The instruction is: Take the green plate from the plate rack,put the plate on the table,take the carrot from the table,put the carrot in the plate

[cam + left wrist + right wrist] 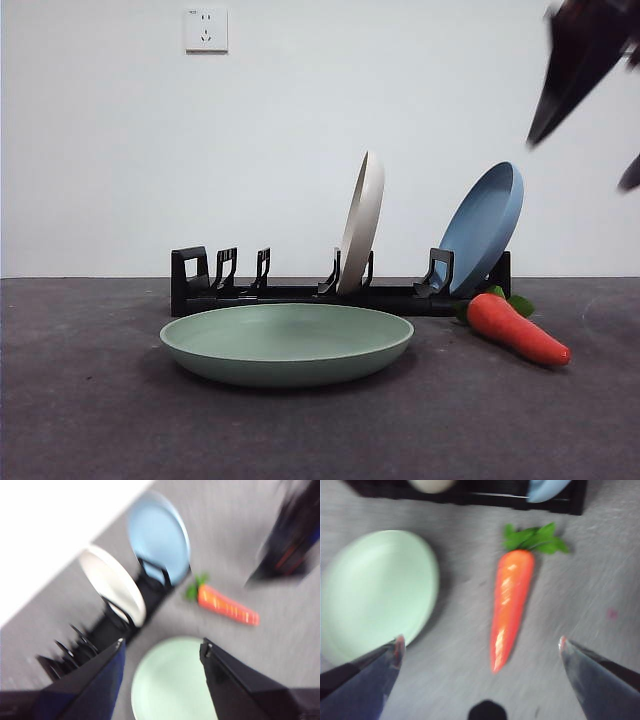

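- Both wrist views are smeared with motion blur, so fine detail on the plates and rack is lost there; the front view is sharp.
- In the front view only a dark slanted piece of an arm shows at the upper right corner, cut off by the frame edge; which arm it is cannot be told from that view alone.
- The right wrist view cuts off the plate rack [340,290] at its edge, with only the lower rims of the cream-white plate [361,222] and the blue plate [482,228] showing.
- The table [90,400] is a dark grey, mottled matte surface; behind it stands a plain white wall with a wall socket [206,29] high up.
- The green plate [287,342] lies flat on the table just in front of the rack, empty.
- The cream-white plate stands nearly upright in the rack's middle slots; the blue plate leans at the rack's end nearest the carrot.
- The carrot [516,329] lies on the table beside the green plate, apart from it, its leaves pointing toward the rack near the blue plate.
- The right gripper [479,644] hangs above the carrot, its jaws spread wide to either side of it, touching nothing.
- The left gripper [162,647] is raised above the green plate and rack, jaws apart and holding nothing; a dark blurred arm shows at the far side of its view.
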{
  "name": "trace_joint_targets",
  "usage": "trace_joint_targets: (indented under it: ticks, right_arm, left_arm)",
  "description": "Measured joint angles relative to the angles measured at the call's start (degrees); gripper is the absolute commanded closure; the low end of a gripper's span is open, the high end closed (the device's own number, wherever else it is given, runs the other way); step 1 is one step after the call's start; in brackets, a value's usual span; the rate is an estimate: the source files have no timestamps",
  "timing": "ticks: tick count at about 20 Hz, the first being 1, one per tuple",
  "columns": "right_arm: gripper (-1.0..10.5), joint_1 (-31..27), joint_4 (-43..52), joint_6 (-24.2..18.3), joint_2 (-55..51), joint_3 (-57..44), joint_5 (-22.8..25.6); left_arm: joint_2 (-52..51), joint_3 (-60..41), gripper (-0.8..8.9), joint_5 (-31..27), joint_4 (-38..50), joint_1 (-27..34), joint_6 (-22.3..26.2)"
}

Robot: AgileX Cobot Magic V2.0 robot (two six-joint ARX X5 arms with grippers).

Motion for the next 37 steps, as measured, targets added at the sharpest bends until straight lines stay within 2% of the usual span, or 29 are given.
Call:
trace_joint_targets:
  ticks: [8,11,13,16,23,25,27,30,37]
  right_arm:
    - [2.9,7.8,19.0,0.3,20.9,0.0,12.0]
    - [3.9,9.1,22.0,0.6,24.3,0.0,14.9]
    - [3.9,9.5,23.3,0.9,25.5,0.0,16.0]
    - [5.1,9.5,24.5,2.1,26.0,0.0,16.1]
    - [5.2,9.5,25.0,4.0,29.1,0.0,16.1]
    - [7.0,9.5,25.2,4.2,29.4,0.2,16.5]
    - [7.4,9.5,25.4,4.4,29.5,0.2,16.4]
    - [9.7,9.5,25.8,4.5,29.6,0.2,16.3]
    - [9.6,10.4,23.6,4.6,26.0,0.2,16.0]
  left_arm:
    - [-4.3,2.4,5.57,0.0,-5.3,0.0,-1.9]
    - [-4.3,2.4,5.57,0.0,-7.7,0.0,-2.6]
    - [-4.3,2.4,5.57,0.0,-7.8,0.0,-3.0]
    - [-4.3,2.4,5.57,0.0,-7.8,0.0,-3.1]
    - [-4.3,2.4,5.57,0.0,-7.7,0.0,-3.4]
    - [-4.3,2.4,5.57,0.0,-7.7,0.0,-3.4]
    - [-4.3,2.4,5.57,-0.1,-7.7,0.0,-3.4]
    - [-4.3,2.4,5.57,-0.1,-7.7,0.0,-3.4]
    - [-4.3,2.4,5.57,-0.2,-7.7,0.0,-3.4]
